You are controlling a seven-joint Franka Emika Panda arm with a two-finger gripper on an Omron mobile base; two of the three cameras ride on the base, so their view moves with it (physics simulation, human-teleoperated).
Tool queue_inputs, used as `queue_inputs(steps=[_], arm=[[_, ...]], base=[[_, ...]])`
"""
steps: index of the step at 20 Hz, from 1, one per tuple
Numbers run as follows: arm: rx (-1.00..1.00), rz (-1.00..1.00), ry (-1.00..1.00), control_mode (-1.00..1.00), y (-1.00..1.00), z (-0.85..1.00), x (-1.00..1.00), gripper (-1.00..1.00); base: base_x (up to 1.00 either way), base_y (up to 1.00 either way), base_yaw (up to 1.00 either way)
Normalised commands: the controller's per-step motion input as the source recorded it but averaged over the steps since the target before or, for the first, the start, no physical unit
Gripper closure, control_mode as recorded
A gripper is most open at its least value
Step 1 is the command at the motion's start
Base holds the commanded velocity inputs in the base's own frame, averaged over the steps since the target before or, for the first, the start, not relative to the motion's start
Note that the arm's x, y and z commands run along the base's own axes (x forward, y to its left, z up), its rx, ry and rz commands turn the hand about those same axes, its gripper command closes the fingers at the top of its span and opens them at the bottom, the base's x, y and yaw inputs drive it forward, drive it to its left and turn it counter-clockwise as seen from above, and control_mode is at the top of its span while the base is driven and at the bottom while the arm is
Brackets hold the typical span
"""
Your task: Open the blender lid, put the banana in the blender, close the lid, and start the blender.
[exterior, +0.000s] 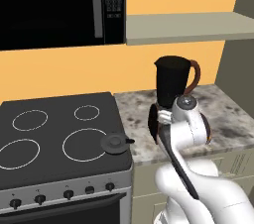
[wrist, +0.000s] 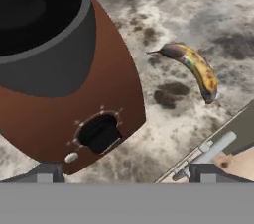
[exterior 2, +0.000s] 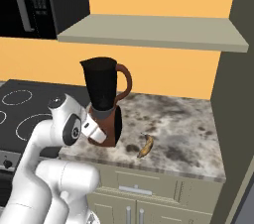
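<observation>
The white jointed robot arm (exterior: 186, 134) folds forward over the counter's front edge, its wrist bent down so the hand points at the foot of the blender; the two-finger gripper (wrist: 124, 171) stands with its jaws wide apart and grips nothing, its two dark fingertips (wrist: 44, 172) showing at either side of the hand view. Right before the gripper, close up, is the squat brown blender base (wrist: 99, 104) with its round black button (wrist: 99, 133); whether the fingers touch the base cannot be told. The tall dark see-through blender jar (exterior 2: 101, 86) with a curved reddish-brown handle (exterior 2: 126, 82) stands upright on that base, on the mottled grey stone counter (exterior 2: 183, 119), and its top is uncovered. The small round dark grey blender lid (exterior: 115, 143) with a low knob lies flat on the black stove top (exterior: 54, 134), at the near right corner just beside the nearest white-outlined burner ring (exterior: 84, 144), well apart from the jar. The small curved yellow banana (exterior 2: 145, 146) with brown patches lies on the counter to the right of the blender, near the front edge, apart from both base and gripper. Counted: one blender, one lid, one banana, four burner rings. A black microwave (exterior: 59, 7) hangs above the stove, beside a grey-green wall shelf (exterior 2: 154, 32)
</observation>
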Motion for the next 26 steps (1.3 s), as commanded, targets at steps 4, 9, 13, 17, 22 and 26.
queue_inputs(steps=[4, 9, 13, 17, 22, 26], arm=[[0.05, -0.07, 0.0, -1.0, -1.0, -0.12, -0.01, -1.0], [0.07, -0.04, 0.0, -1.0, -1.0, -0.29, 0.0, -1.0], [0.03, 0.0, 0.02, -1.0, -1.0, -0.35, 0.19, -1.0], [0.01, 0.02, 0.05, -1.0, -0.74, -0.27, 0.36, -1.0], [0.01, 0.08, 0.04, -1.0, -0.2, -0.01, 0.61, -1.0], [0.0, 0.15, 0.11, -1.0, -0.03, 0.0, 0.7, -1.0]], base=[[0.0, 0.0, 0.0], [0.0, 0.0, 0.0], [0.0, 0.0, 0.0], [0.0, 0.0, 0.0], [0.0, 0.0, 0.0], [0.0, 0.0, 0.0]])
